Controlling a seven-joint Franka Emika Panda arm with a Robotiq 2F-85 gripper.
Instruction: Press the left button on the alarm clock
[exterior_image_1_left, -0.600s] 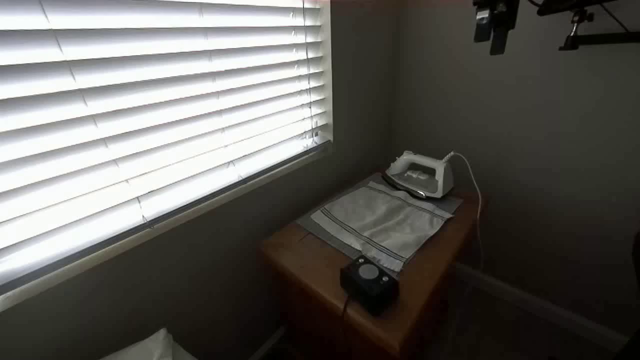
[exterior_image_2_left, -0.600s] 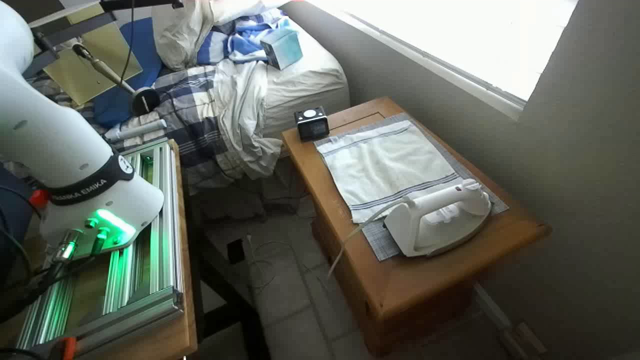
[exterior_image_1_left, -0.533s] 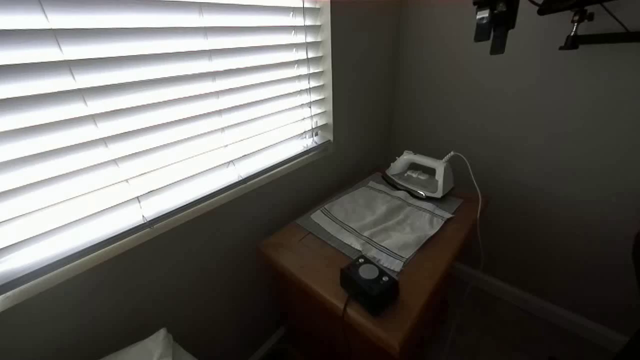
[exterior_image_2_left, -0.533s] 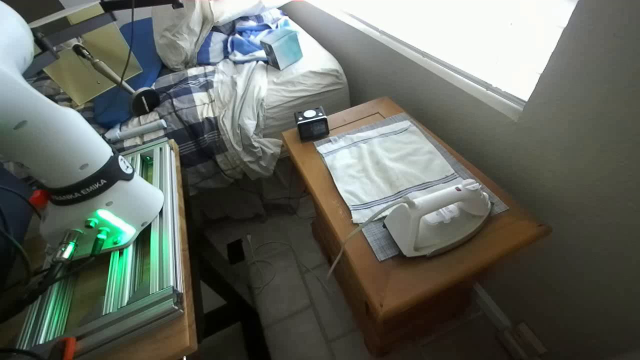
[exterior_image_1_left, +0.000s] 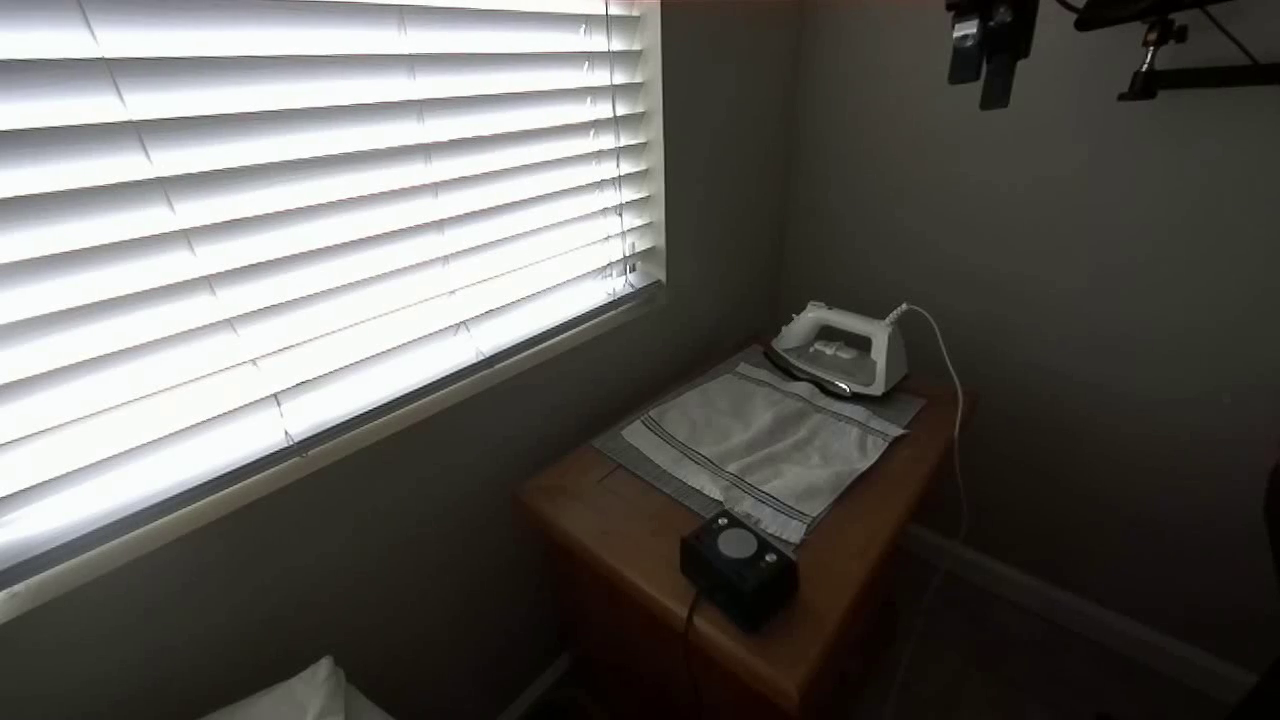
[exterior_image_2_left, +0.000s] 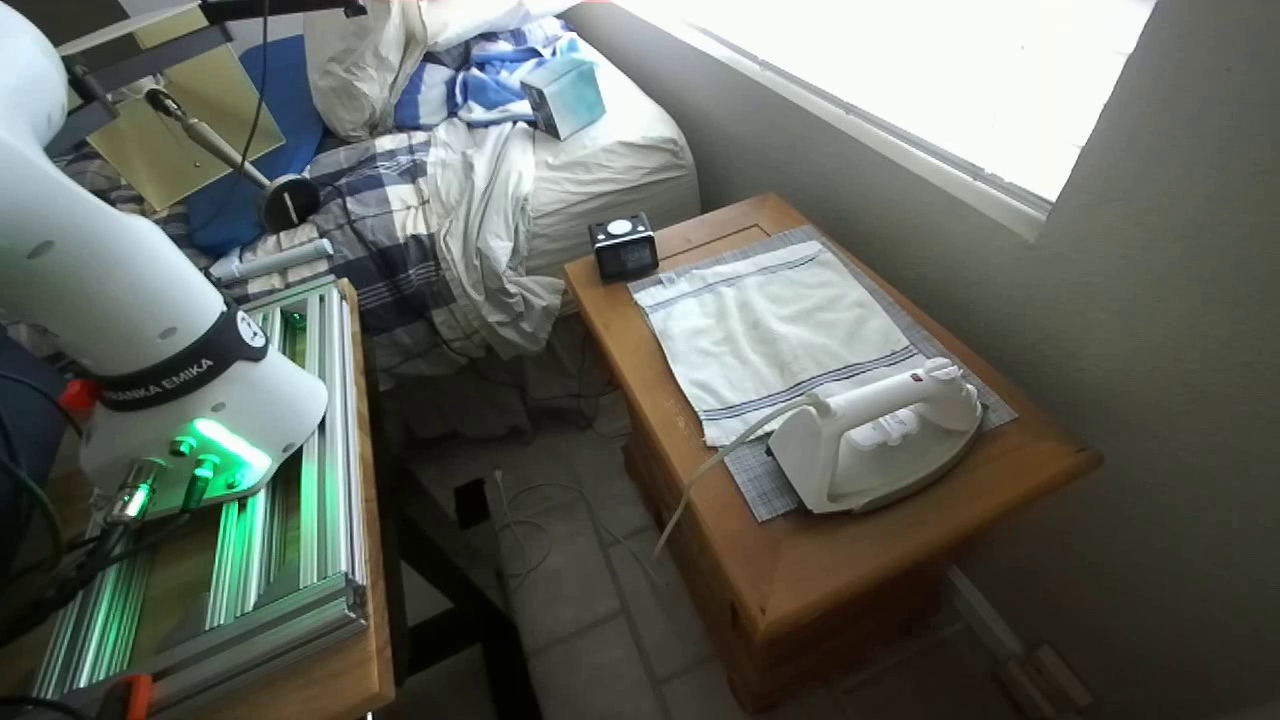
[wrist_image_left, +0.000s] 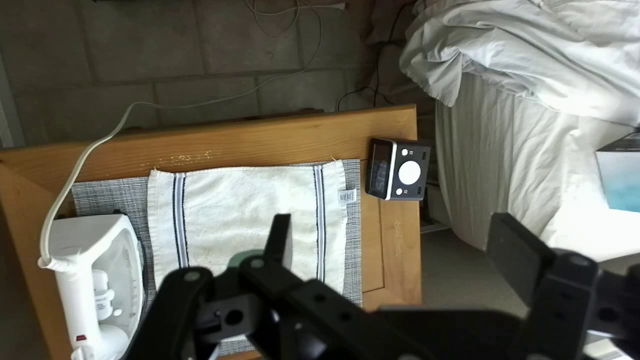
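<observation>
The black boxy alarm clock (wrist_image_left: 423, 167) sits upright on the wooden nightstand (wrist_image_left: 400, 250), near its end by the bed. It also shows in both exterior views (exterior_image_1_left: 735, 585) (exterior_image_2_left: 627, 258). Its top has a large round pale button with a smaller pale button on either side. Its dark display faces the iron side. My gripper (wrist_image_left: 390, 235) is open and empty, with its fingers wide apart in the wrist view. Dark gripper fingers (exterior_image_1_left: 982, 85) show high at the top right of an exterior view, well above the nightstand and apart from the clock.
A pale striped cloth (wrist_image_left: 250, 210) lies on a grey mat (wrist_image_left: 354, 225) beside the clock. A white iron (wrist_image_left: 80, 285) stands at the nightstand's other end, its cord hanging to the floor. A bed (exterior_image_2_left: 620, 180) with a teal box (exterior_image_2_left: 575, 95) is beyond the clock. A window wall borders the nightstand.
</observation>
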